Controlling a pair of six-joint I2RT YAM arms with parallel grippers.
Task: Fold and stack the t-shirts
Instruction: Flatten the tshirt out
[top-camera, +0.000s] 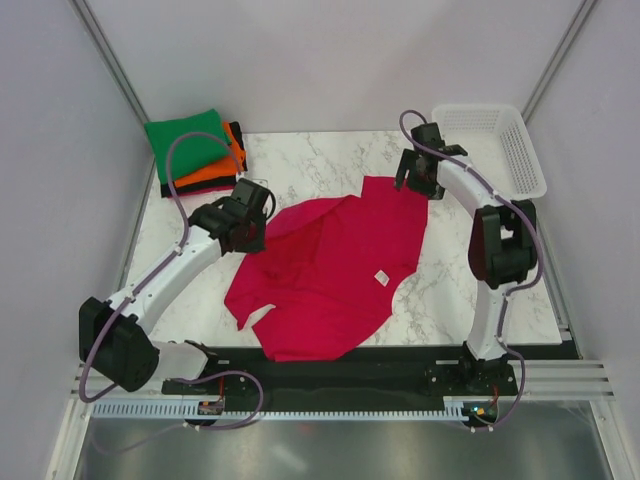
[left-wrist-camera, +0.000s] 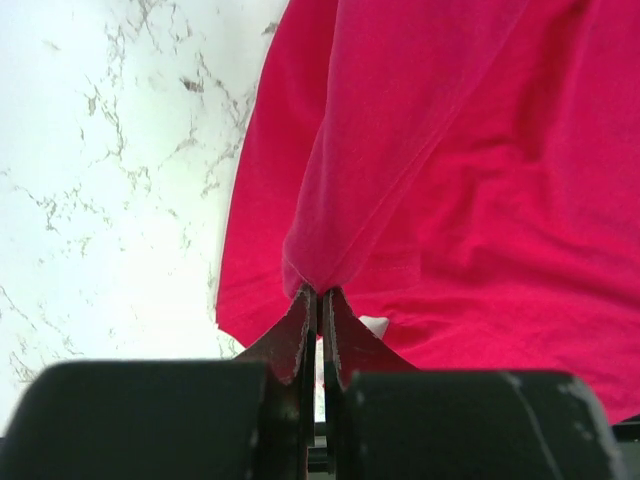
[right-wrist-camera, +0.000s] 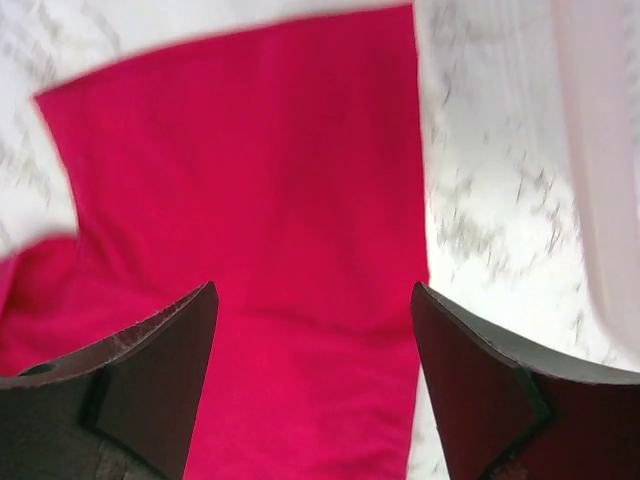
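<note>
The crimson-pink t-shirt (top-camera: 330, 265) lies spread and rumpled on the marble table, a white label showing near its right side. My left gripper (top-camera: 255, 222) is shut on a pinch of its left edge (left-wrist-camera: 318, 270), with the cloth draping down from the fingers. My right gripper (top-camera: 420, 180) is open above the shirt's far right corner (right-wrist-camera: 300, 200), its fingers (right-wrist-camera: 160, 350) apart with cloth between and below them. A folded stack, green (top-camera: 188, 143) on orange (top-camera: 222, 168) on black, sits at the back left.
A white lattice basket (top-camera: 500, 145) stands at the back right corner of the table. Bare marble (top-camera: 470, 300) shows at the right of the shirt and at the left (left-wrist-camera: 100, 200). Walls enclose the table on both sides.
</note>
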